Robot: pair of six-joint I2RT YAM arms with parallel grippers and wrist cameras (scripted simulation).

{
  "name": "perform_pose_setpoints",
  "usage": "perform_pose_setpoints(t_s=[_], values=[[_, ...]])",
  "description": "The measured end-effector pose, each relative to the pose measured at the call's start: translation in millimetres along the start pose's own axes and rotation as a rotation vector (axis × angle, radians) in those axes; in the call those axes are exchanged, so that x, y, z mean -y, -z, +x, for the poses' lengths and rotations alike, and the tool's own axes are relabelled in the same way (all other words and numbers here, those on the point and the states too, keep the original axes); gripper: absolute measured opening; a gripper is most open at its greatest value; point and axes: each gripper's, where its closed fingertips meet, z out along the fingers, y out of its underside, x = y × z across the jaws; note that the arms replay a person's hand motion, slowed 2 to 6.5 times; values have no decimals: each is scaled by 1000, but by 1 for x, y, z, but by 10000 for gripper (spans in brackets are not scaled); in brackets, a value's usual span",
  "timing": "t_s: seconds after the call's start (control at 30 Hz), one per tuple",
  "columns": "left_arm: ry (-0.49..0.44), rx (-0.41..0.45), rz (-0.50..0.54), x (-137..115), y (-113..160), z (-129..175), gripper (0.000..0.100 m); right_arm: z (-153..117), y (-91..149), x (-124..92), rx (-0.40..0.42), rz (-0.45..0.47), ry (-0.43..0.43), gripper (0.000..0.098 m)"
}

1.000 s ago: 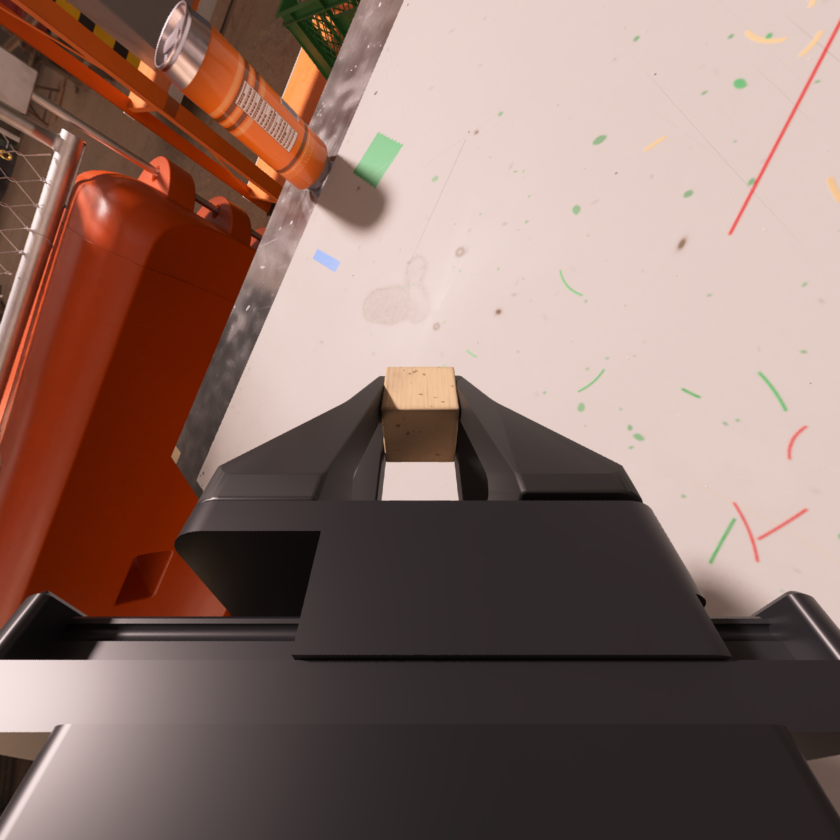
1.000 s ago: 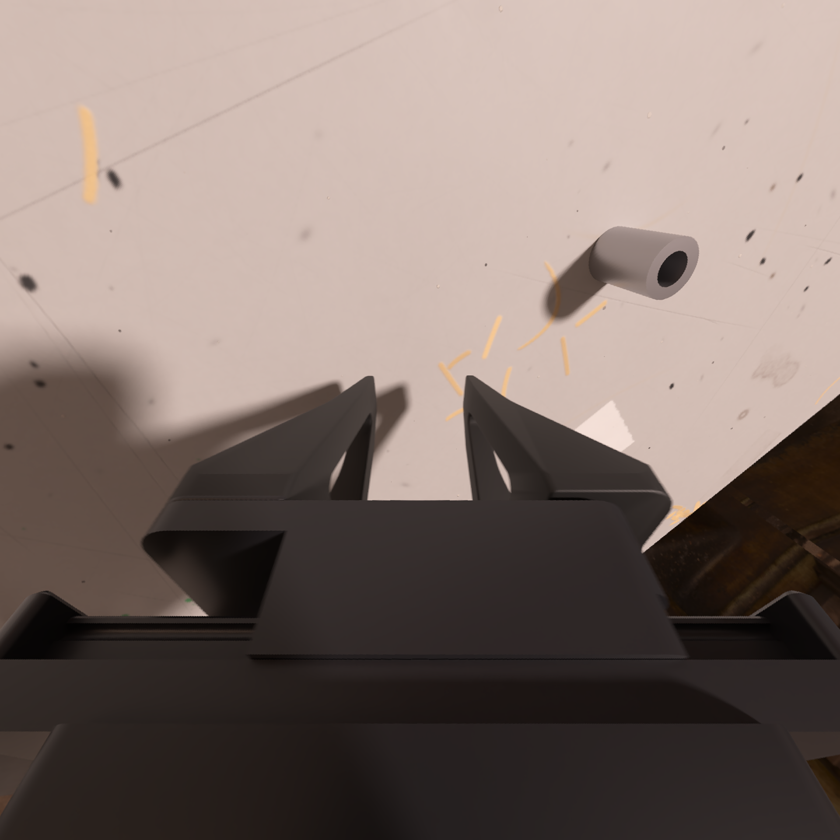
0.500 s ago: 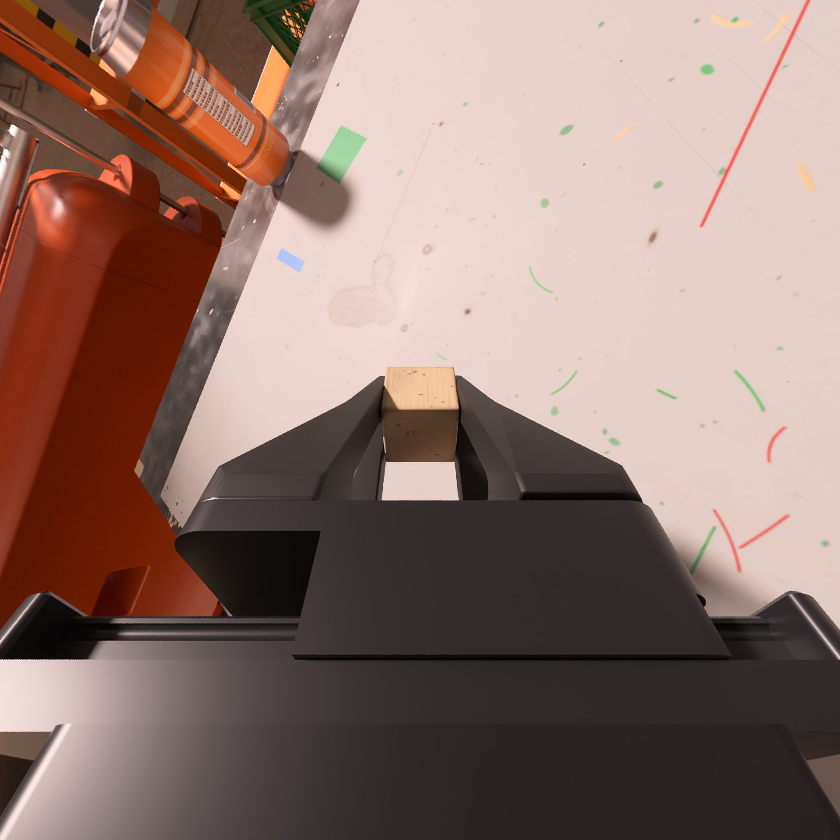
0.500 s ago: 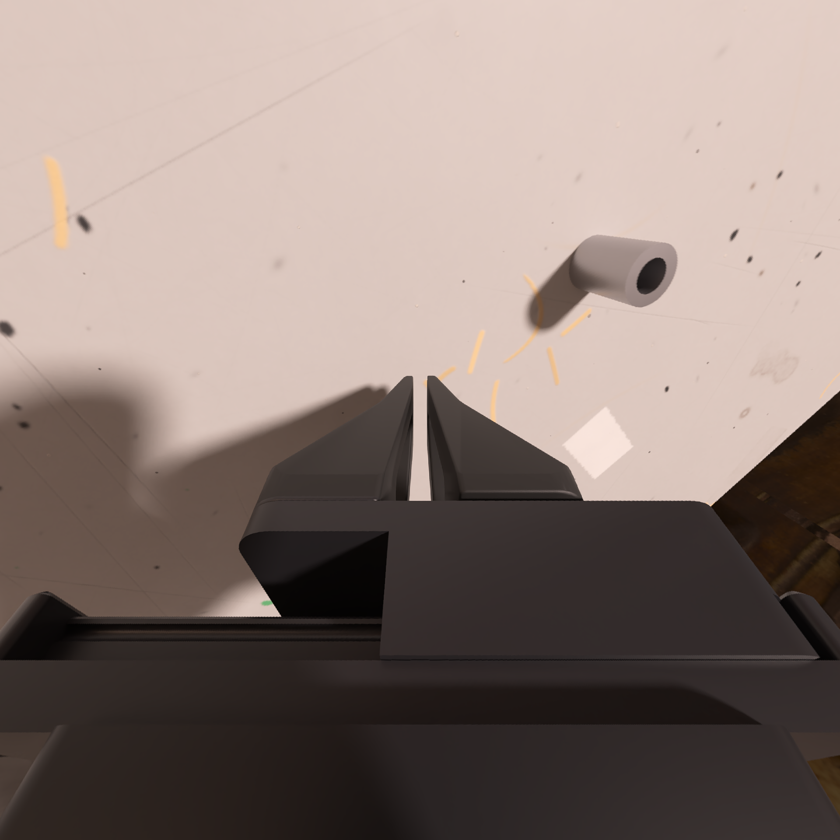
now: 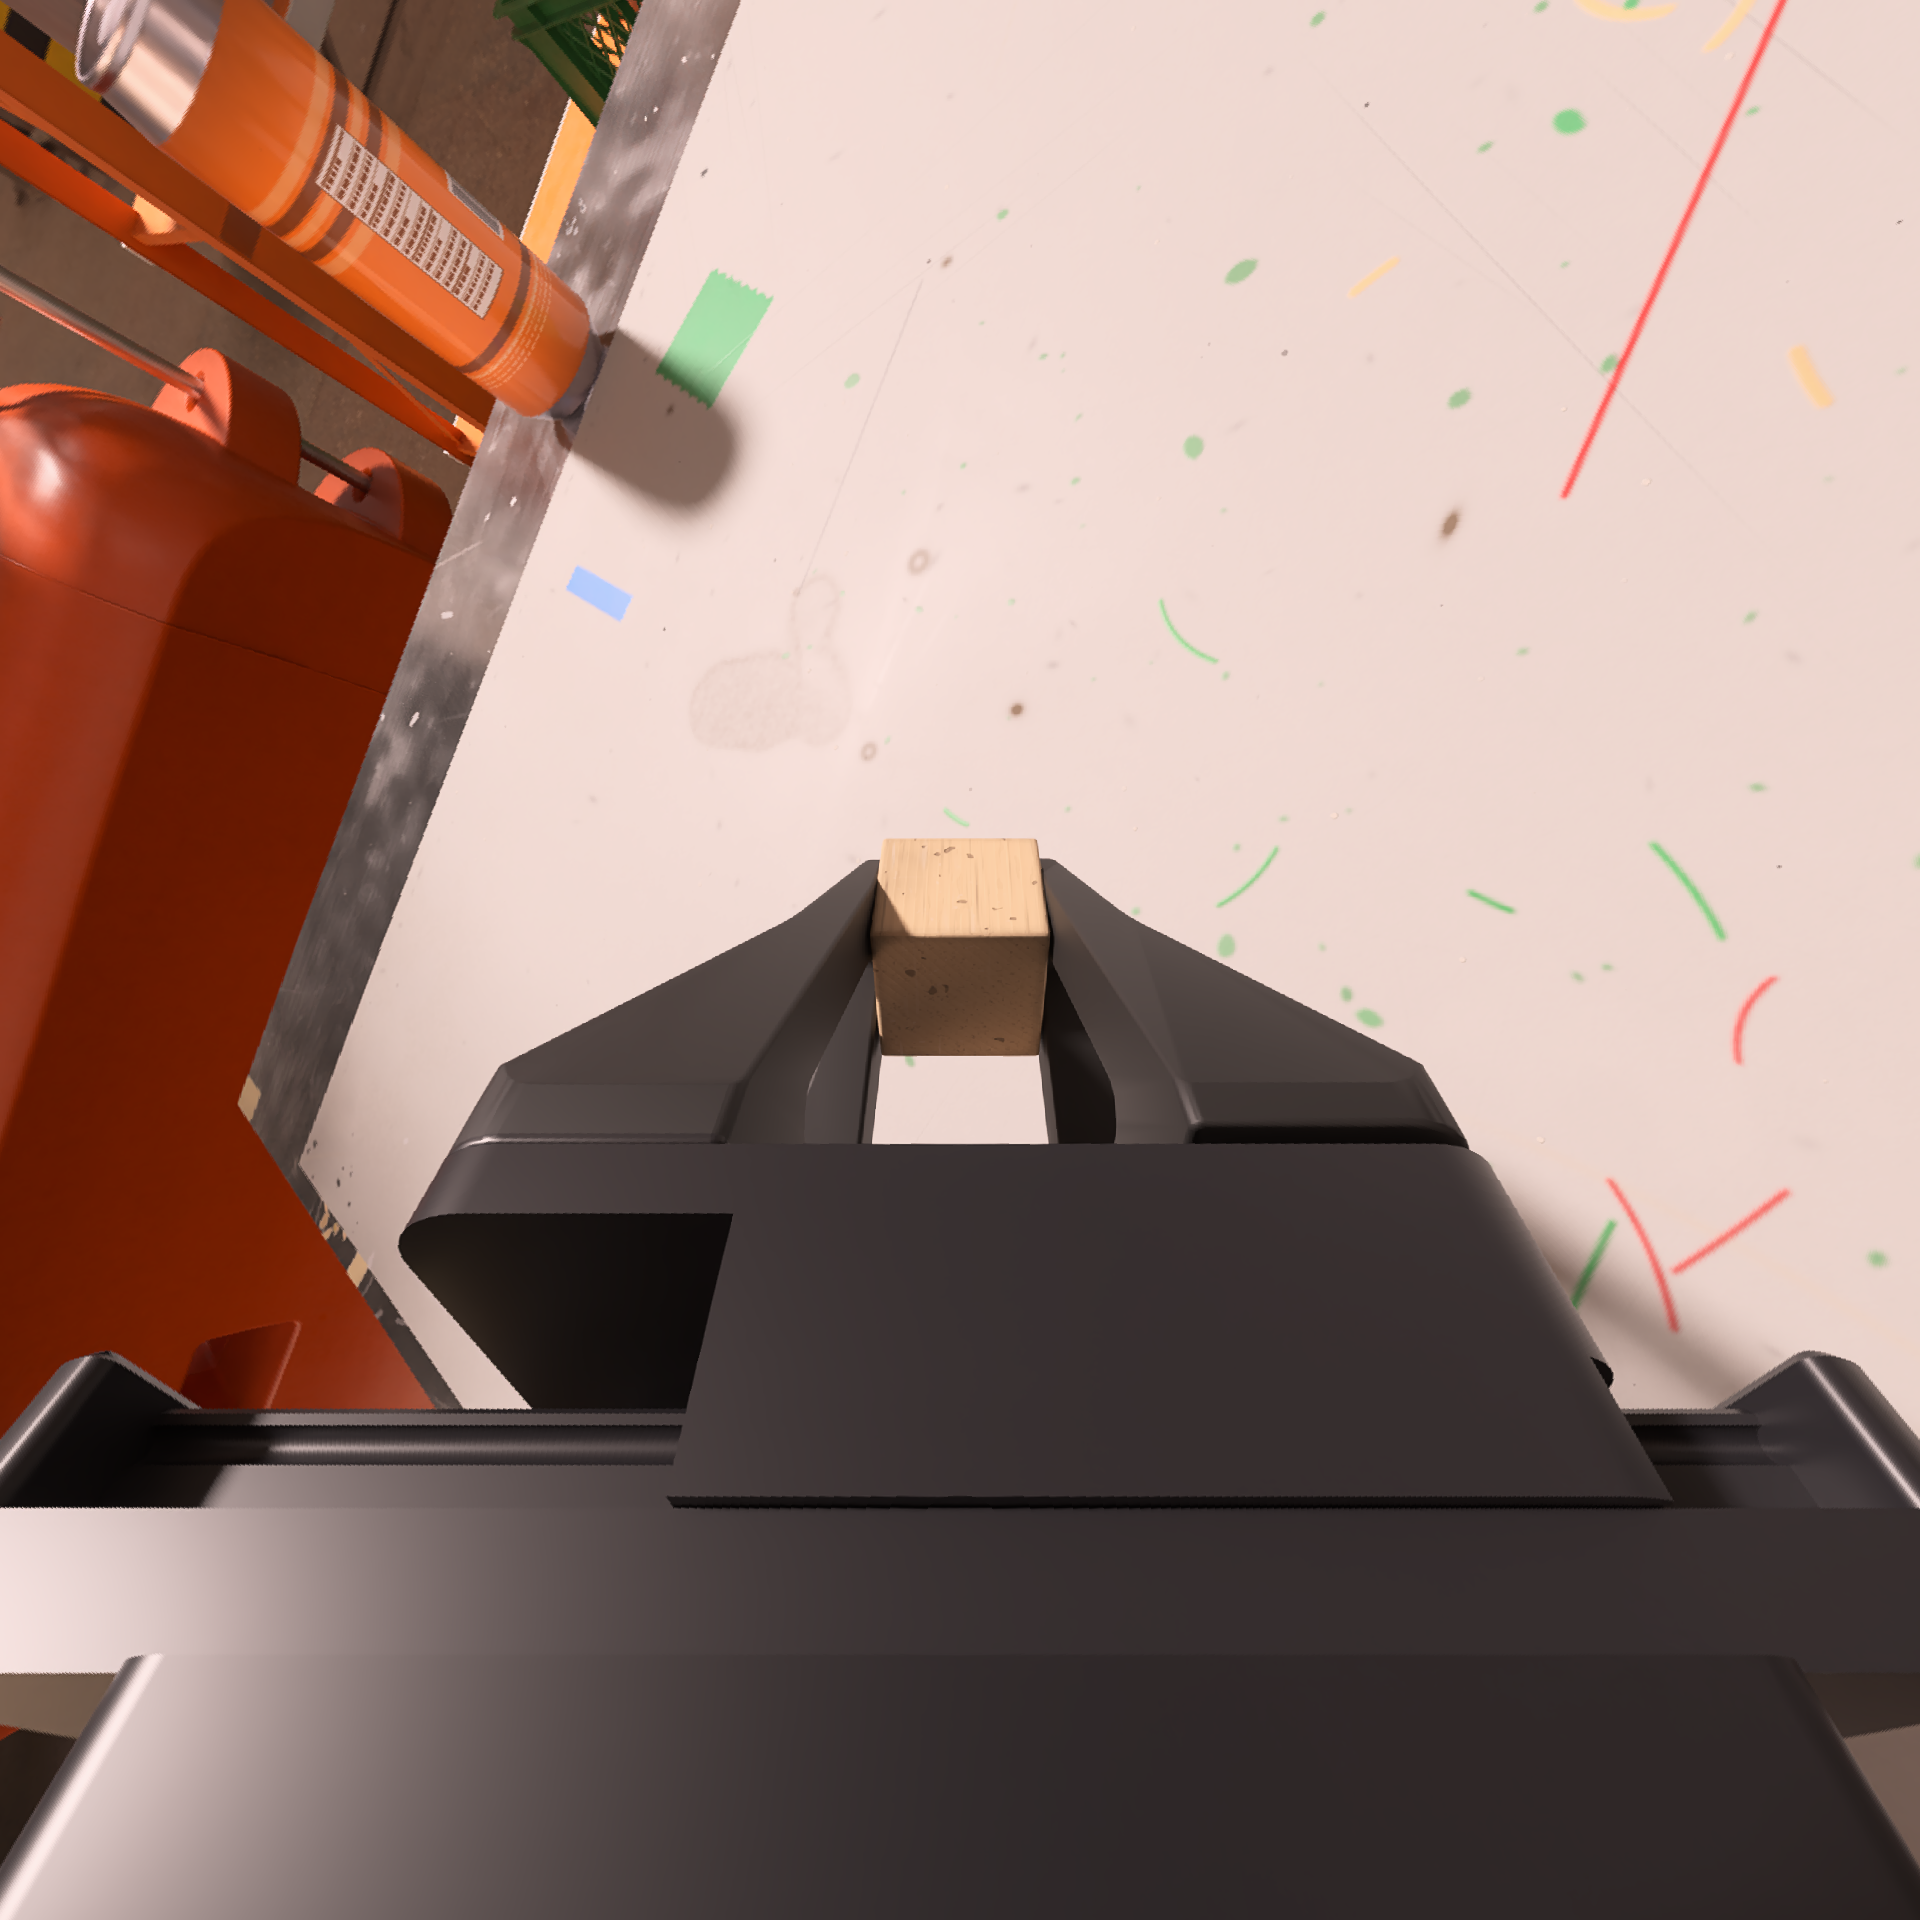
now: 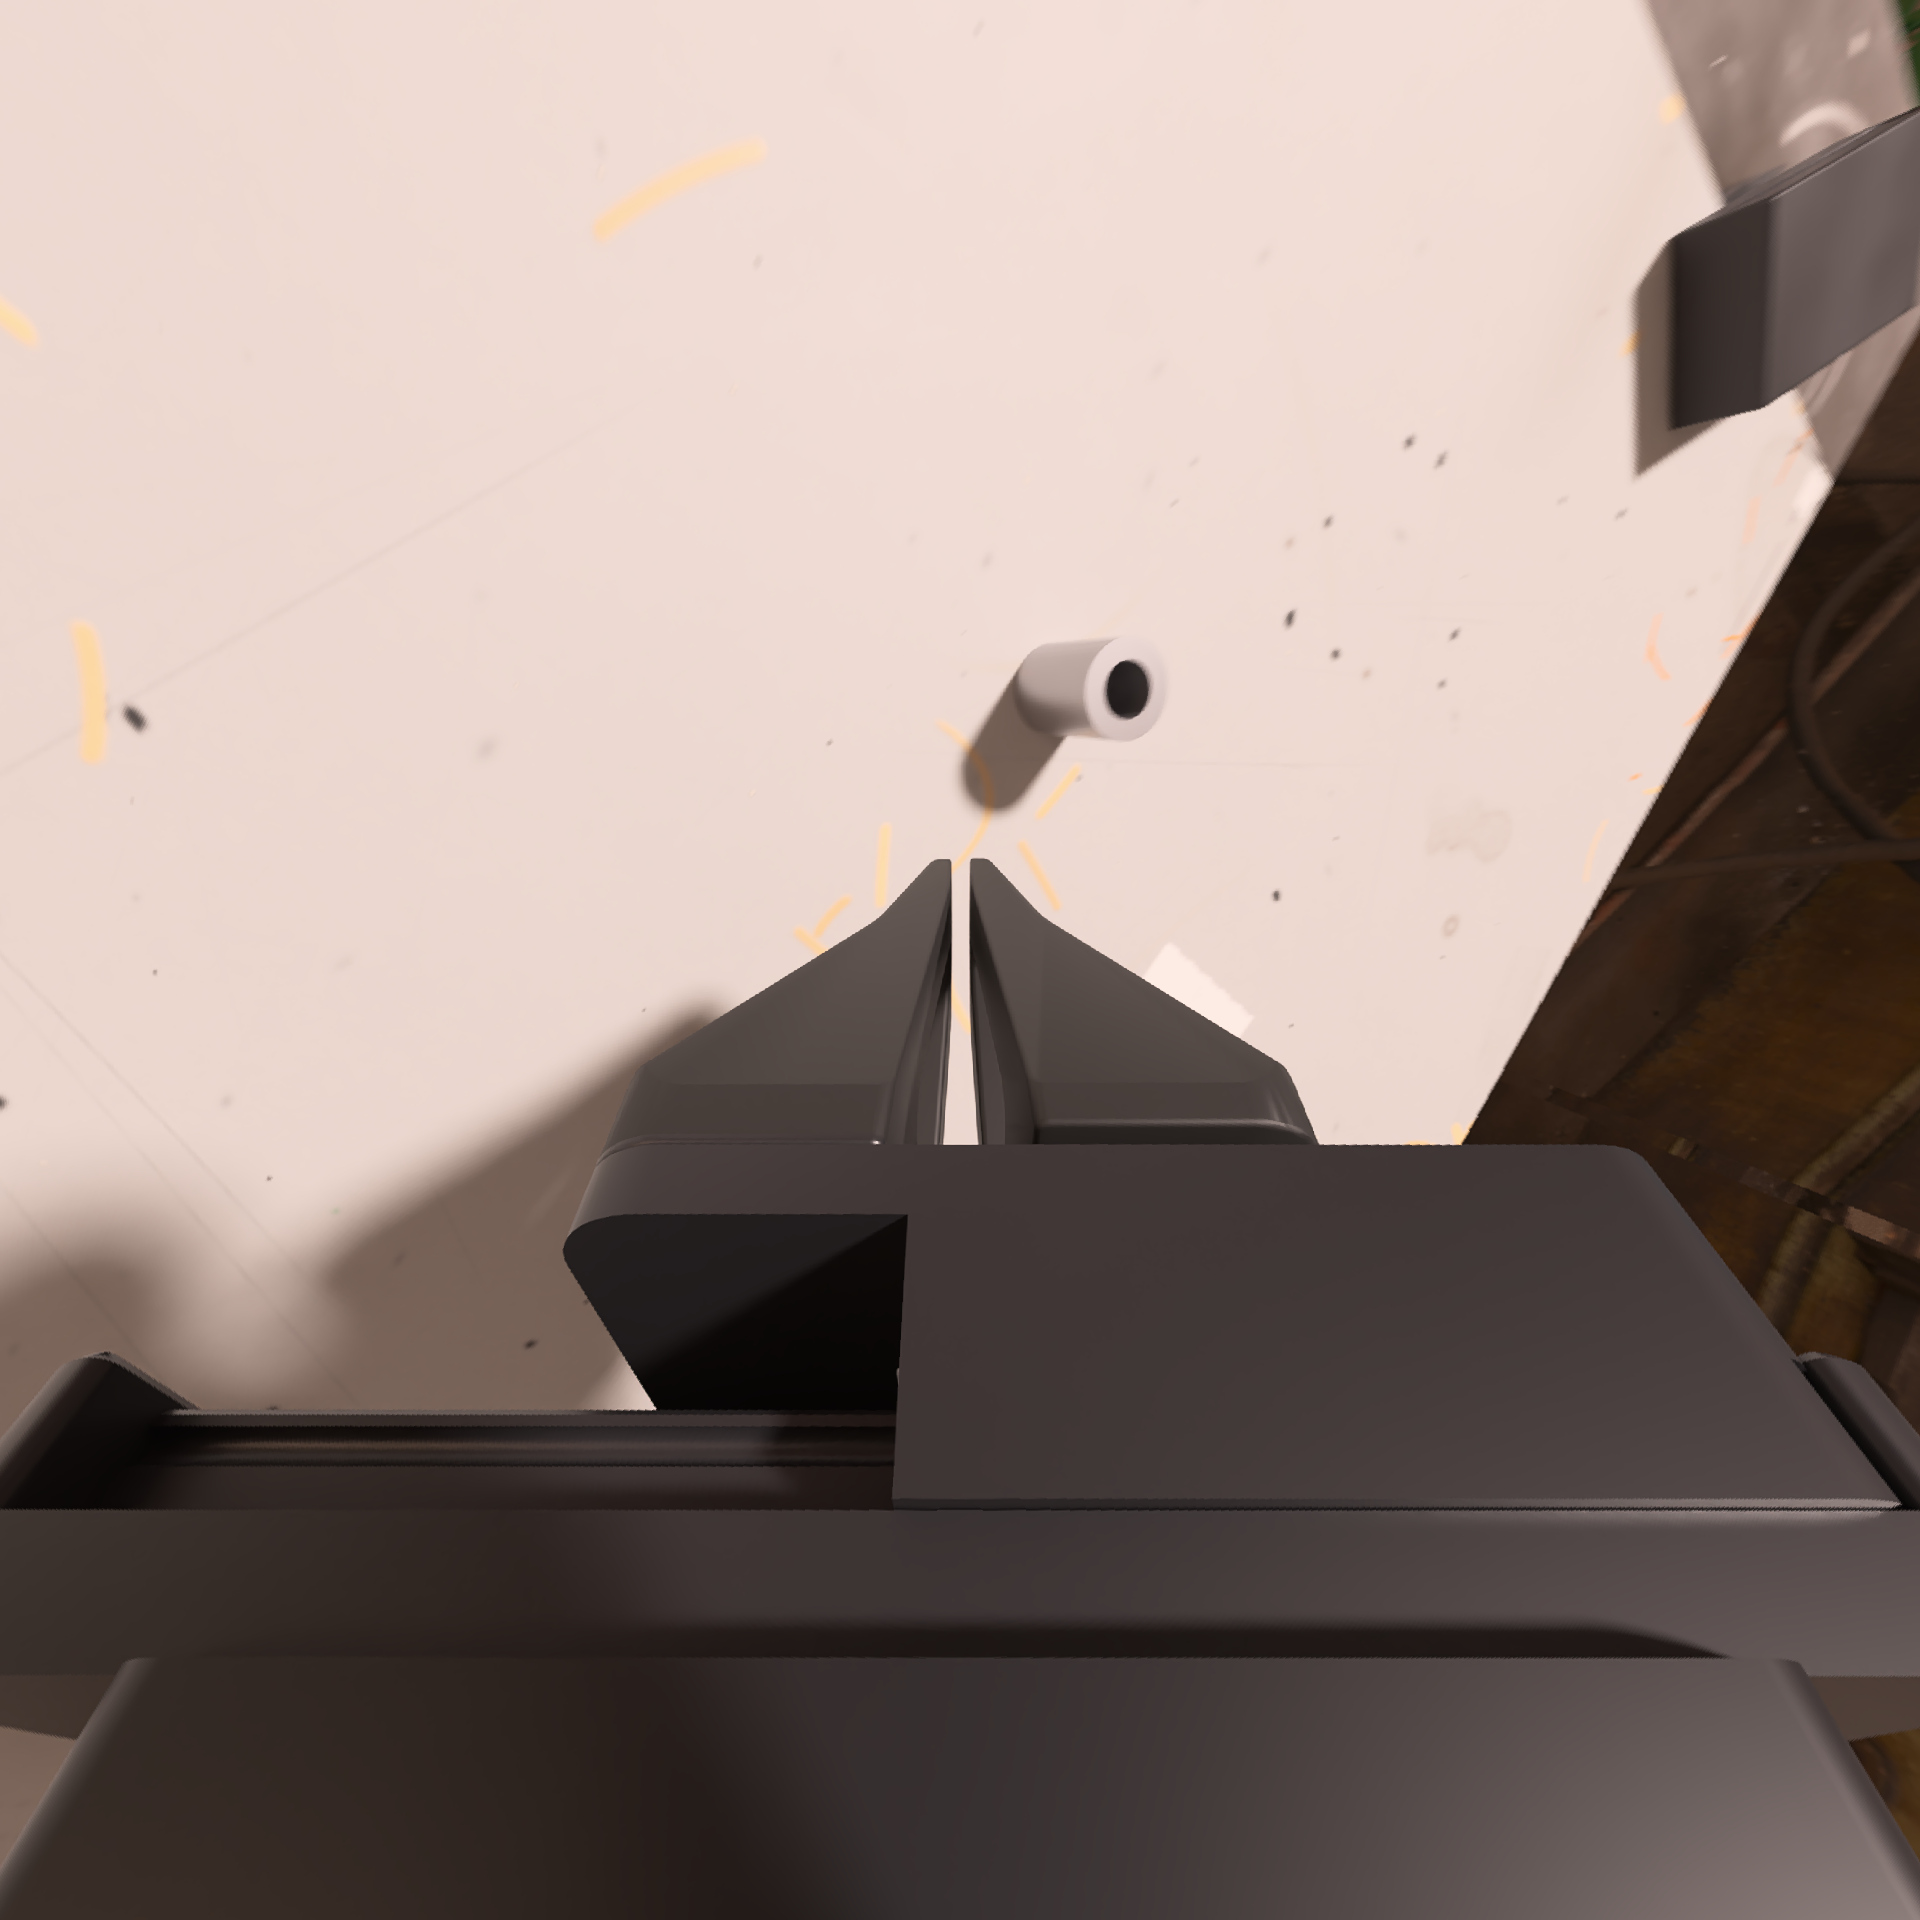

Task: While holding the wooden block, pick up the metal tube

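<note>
Right pincer [image 6: 960, 864]: black, its two fingers [image 6: 914, 925] pressed almost together, only a thin crack of light between the tips, nothing held. Hangs over a pale table [image 6: 520, 468] with little orange scratches and dark dots. Metal tube [image 6: 1091, 689]: short, grey, standing upright on the table, ahead of the fingertips and a little to the right. Well clear of the pincer, not touching it. Round dark hole at its open end, facing the camera. Soft shadow under the tube, reaching toward the fingertips. White square of tape [image 6: 1195, 987] flat on the table, just beside the right finger. Dark grey bar [image 6: 1787, 301] up in the top right corner, near the table's edge.

Left pincer [image 5: 958, 935]: closed tight on the wooden block [image 5: 958, 940]. Block small, light brown, squeezed between the two fingertips, one finger flat on each side, lifted off the table. Pale table below dotted with green, red and yellow marks. Green tape [image 5: 717, 338] and a small blue tape bit [image 5: 600, 593] near the far left edge. Orange can [image 5: 343, 208] with a silver top standing at that edge. Big orange case [image 5: 177, 831] beyond the table on the left.
</note>
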Motion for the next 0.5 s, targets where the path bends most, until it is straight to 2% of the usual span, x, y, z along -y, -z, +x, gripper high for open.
perform_pose_setpoints(t_s=[0.27,0.5], values=[[-8,-5,4,1,-4,4,234,25,17,33,-81,149,-56,13],[-11,-8,4,0,-8,7,234,38,32,68,-53,315,-141,9]])
